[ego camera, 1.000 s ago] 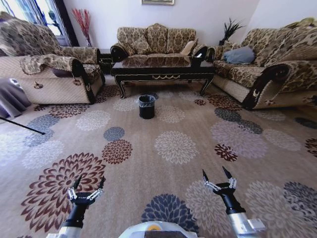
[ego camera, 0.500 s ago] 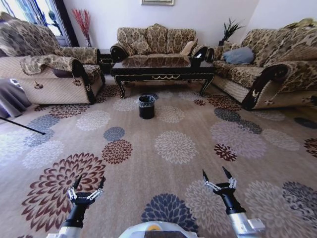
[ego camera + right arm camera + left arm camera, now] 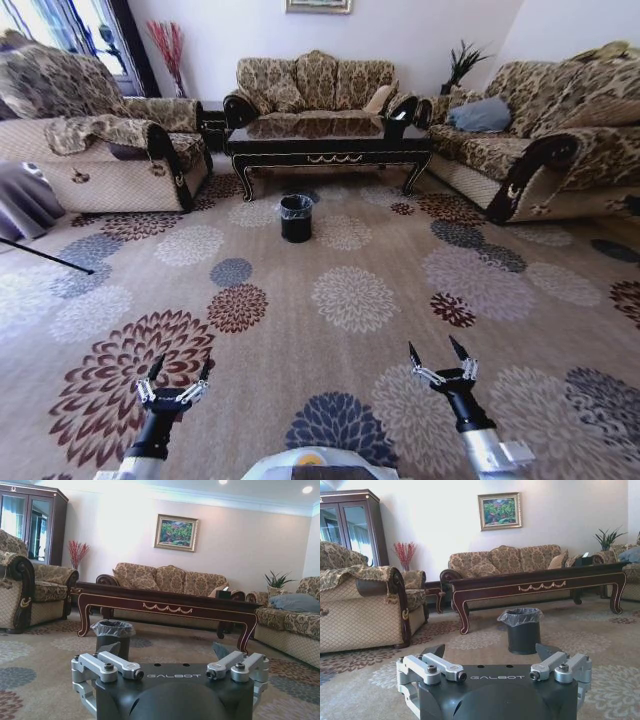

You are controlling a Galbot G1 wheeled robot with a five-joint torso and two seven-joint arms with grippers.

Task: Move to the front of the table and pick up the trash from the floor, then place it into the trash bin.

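The long dark table [image 3: 325, 141] with gold trim stands far ahead, in front of the back sofa; it also shows as the table [image 3: 535, 582] and the table [image 3: 165, 605]. The black trash bin [image 3: 296, 216] with a bag liner stands on the carpet just before it, seen too as the bin [image 3: 522, 629] and the bin [image 3: 113, 636]. The trash is out of view. My left gripper [image 3: 178, 375] and right gripper [image 3: 440, 352] hover low over the near carpet, both open and empty. Each wrist view shows its own gripper, the left [image 3: 492, 655] and the right [image 3: 167, 650].
Patterned sofas flank the carpet at left [image 3: 100, 145], back [image 3: 315, 82] and right [image 3: 560, 140]. A thin black pole [image 3: 42, 256] lies on the floor at the left, beside a grey draped object [image 3: 20, 198]. Open flowered carpet [image 3: 350, 295] stretches between me and the bin.
The whole head picture has shifted slightly, so the camera has moved a little. Both grippers hold the same open pose.
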